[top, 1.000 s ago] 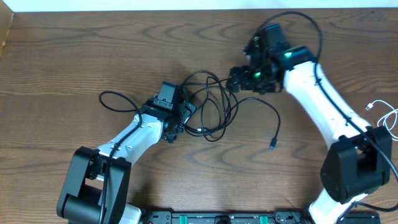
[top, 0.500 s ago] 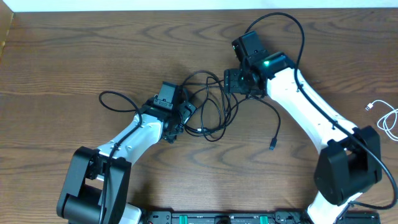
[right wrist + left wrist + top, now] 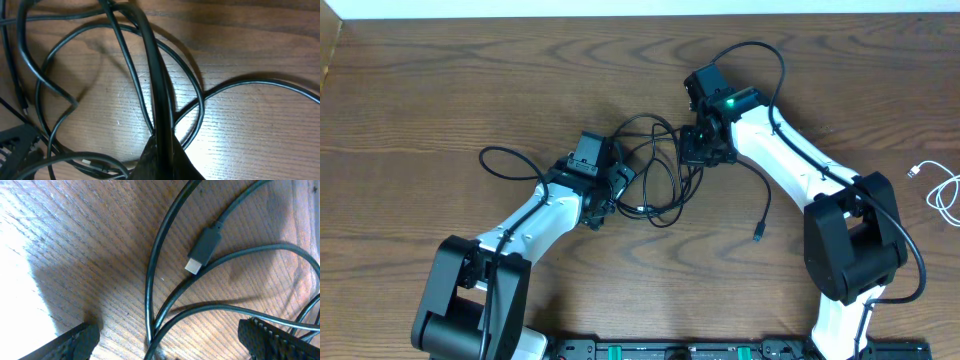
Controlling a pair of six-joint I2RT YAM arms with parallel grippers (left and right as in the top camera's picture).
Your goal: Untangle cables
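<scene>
Right gripper point(image 3: 697, 152) is pinched together, clamped on a strand of the black cables point(image 3: 660, 185) at the right side of the tangle; its wrist view shows that strand running straight into the closed fingertips. Left gripper point(image 3: 611, 194) stands wide apart on the tangle's left side, holding nothing, its fingers point(image 3: 75, 340) straddling several black strands and a small plug point(image 3: 202, 250) lying flat on the table point(image 3: 470, 80).

The count: two grippers and one white cable point(image 3: 945, 195). I make it two black ones, though the knot hides where each runs. A second black plug end point(image 3: 758, 236) trails free towards the near side.

The tangle sits mid-table. The white cable lies at the right edge, well apart. There is broad bare wood to the left and towards the far edge.
</scene>
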